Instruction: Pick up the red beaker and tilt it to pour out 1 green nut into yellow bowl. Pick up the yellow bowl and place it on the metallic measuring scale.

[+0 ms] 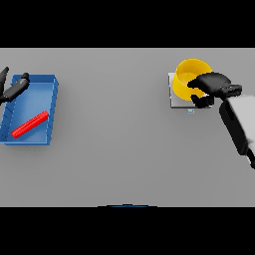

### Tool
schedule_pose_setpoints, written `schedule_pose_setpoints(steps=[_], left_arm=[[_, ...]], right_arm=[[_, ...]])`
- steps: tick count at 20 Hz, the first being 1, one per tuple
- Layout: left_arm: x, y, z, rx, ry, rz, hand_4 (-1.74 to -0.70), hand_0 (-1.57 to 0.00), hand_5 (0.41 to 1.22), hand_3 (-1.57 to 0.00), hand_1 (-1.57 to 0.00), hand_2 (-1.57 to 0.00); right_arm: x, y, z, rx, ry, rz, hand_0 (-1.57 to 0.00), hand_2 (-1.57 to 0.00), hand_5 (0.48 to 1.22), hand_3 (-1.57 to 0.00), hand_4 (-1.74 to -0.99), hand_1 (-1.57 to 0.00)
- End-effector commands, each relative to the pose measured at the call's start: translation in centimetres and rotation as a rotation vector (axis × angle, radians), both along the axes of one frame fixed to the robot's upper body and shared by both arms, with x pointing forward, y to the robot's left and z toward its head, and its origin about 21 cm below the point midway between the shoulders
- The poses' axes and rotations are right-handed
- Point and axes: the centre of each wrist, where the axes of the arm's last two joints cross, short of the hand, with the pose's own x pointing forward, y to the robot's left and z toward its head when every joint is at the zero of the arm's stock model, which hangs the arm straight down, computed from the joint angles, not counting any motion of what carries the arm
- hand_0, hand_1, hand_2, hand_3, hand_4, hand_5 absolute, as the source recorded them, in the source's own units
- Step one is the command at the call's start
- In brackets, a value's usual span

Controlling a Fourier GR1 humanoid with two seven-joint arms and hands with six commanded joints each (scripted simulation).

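The yellow bowl (188, 75) rests on the metallic measuring scale (174, 97) at the back right of the table. My right hand (211, 85) grips the bowl's right rim, fingers curled over its edge. The red beaker (30, 124) lies on its side inside a blue tray (54, 107) at the far left. My left hand (11, 88) hangs over the tray's back left corner with fingers straight, holding nothing. No green nut shows in the bowl from here.
The blue tray stands against the table's left edge. Bare grey table (114, 139) stretches between the tray and the scale.
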Motion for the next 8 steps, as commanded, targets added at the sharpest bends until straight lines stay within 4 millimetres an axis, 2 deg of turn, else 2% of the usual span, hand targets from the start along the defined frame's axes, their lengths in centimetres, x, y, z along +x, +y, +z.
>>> schedule_pose_setpoints(steps=[1,5,8], left_arm=[[0.13,-0.26,-0.16,0.003,0.001,0.000,-0.72,0.00,0.705,0.00,0.00,0.00],[0.25,-0.28,-0.12,-0.008,-0.004,-0.004,-0.72,0.00,0.697,0.00,0.00,0.00],[0.49,-0.50,0.09,-0.003,-0.001,-0.005,-0.72,0.00,0.693,0.00,0.00,0.00]], right_arm=[[0.01,-0.02,-0.16,0.000,-0.001,0.019,-0.19,-0.45,0.859,-0.49,-1.485,-0.30],[-0.07,-0.12,-0.38,-0.010,0.021,-0.004,-0.08,-0.20,0.799,-0.35,-1.431,-0.12],[-0.29,-0.20,-0.39,-0.009,0.030,-0.027,-0.04,-0.10,0.759,-0.27,-1.410,-0.06]])
